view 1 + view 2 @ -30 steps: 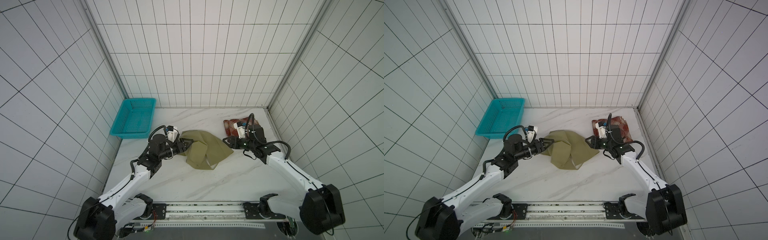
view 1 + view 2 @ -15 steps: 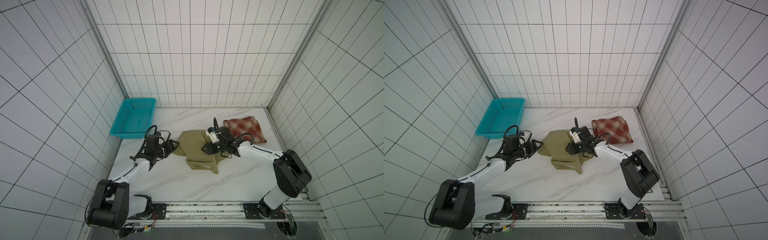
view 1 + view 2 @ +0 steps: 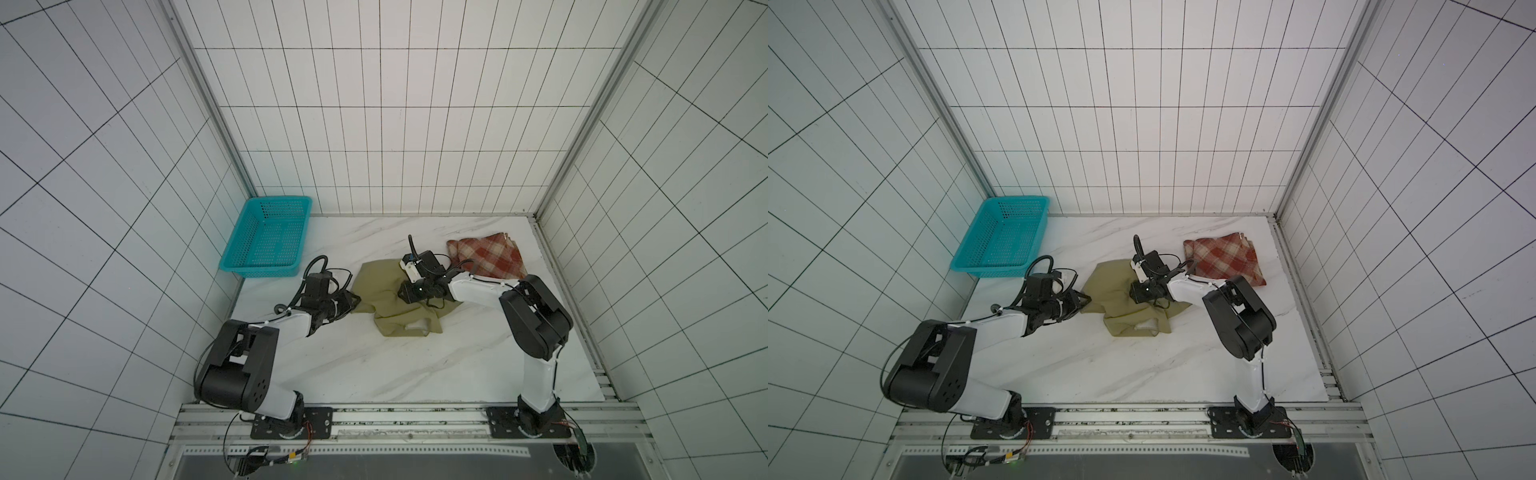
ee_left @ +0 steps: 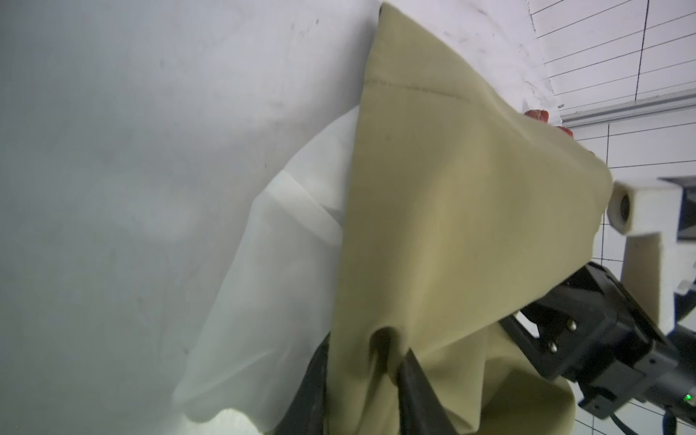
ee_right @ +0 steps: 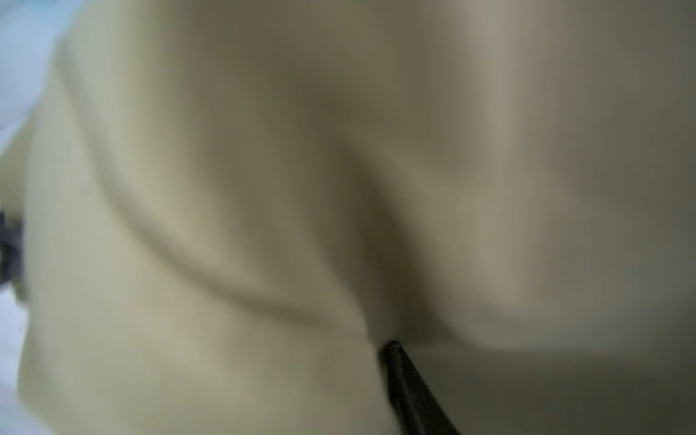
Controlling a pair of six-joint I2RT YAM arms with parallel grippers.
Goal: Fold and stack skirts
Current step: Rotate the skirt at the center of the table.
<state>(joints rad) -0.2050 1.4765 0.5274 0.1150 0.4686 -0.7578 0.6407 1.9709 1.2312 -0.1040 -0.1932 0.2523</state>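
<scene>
Here, left end effector (image 4: pixel 365 354) pinching olive skirt (image 3: pixel 388 309), right end effector (image 3: pixel 403 294) touching

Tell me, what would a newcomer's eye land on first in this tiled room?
First, the olive skirt, rumpled in the middle of the white marble table. Both arms reach in to it: the left gripper pinches its edge and the right gripper is down on its middle. Next come the plaid skirt, folded near the far right corner, and the teal basket at the far left.
</scene>
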